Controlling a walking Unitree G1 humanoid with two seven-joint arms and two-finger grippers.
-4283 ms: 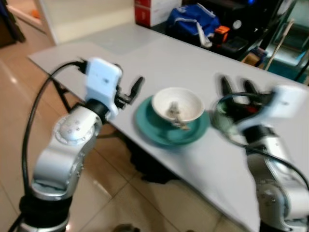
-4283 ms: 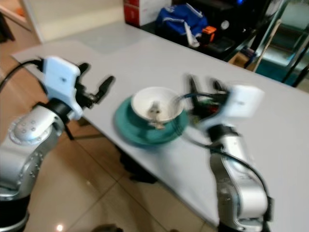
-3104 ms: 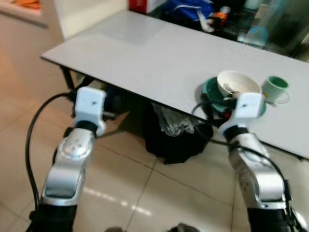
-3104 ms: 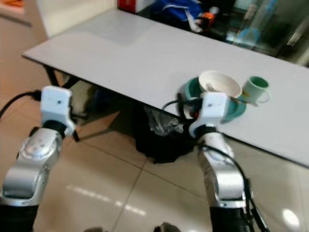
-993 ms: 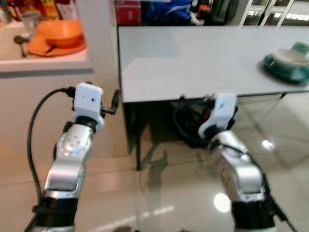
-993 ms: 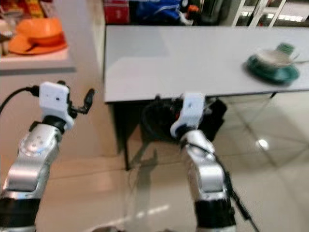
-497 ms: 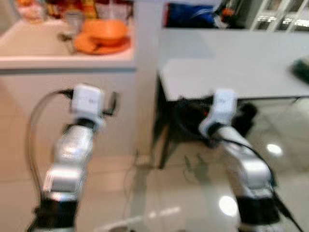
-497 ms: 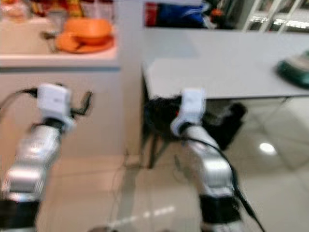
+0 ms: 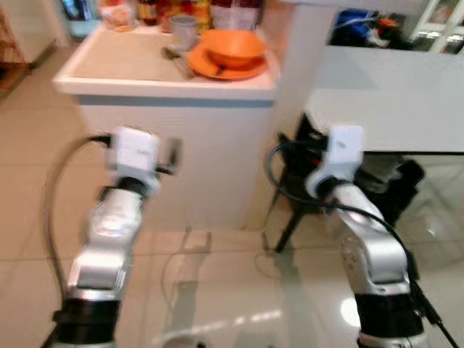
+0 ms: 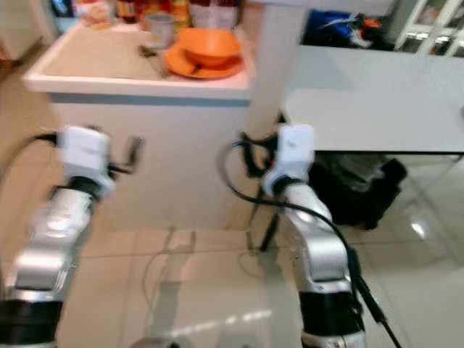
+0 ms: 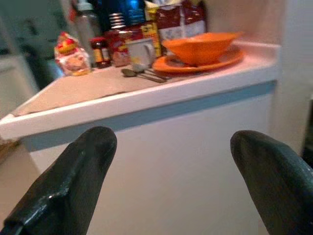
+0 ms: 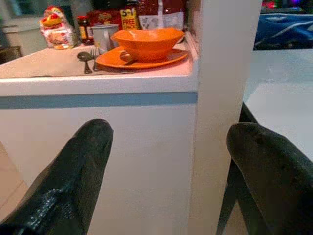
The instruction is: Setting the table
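Head stereo pair looks forward and down from above both arms; the two eyes share the white counter (image 9: 163, 80) and grey table (image 9: 391, 109), slightly offset sideways. Left wrist camera sits low, near the counter front, facing the orange bowl (image 11: 199, 46) from below rim level. Right wrist camera faces the same bowl and the white pillar (image 12: 222, 98).

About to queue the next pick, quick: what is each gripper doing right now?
Left gripper: open, holding nothing, facing the counter.
Right gripper: open, holding nothing, facing the orange bowl.
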